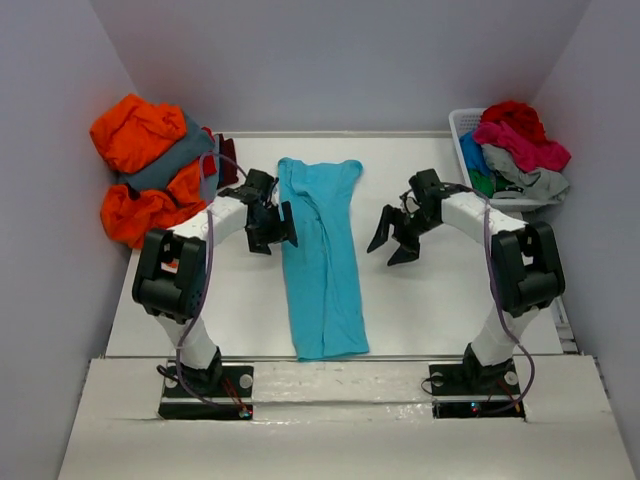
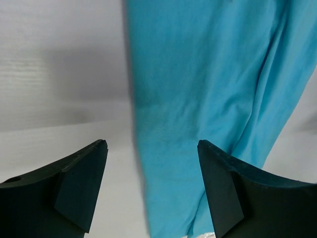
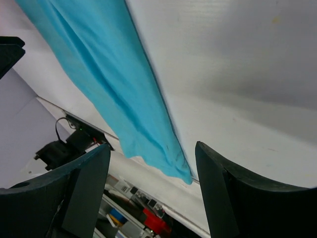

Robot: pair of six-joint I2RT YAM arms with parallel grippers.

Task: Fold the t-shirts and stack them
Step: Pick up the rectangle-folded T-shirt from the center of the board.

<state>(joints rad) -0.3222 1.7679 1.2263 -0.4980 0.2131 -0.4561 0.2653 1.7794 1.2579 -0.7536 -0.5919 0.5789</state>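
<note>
Turquoise t-shirt lies as a long narrow strip down the middle of the table, seemingly ready for a crosswise fold. Left gripper and right gripper flank it, fingers spread, empty.

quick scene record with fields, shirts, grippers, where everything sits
centre: turquoise t-shirt, folded into a long narrow strip, flat on the table
far left: orange and slate grey shirts, crumpled heap
far right: white basket holding red, pink and light grey shirts
left gripper: open, empty, at the strip's left edge
right gripper: open, empty, right of the strip, apart from it
folded stack: none visible
</note>
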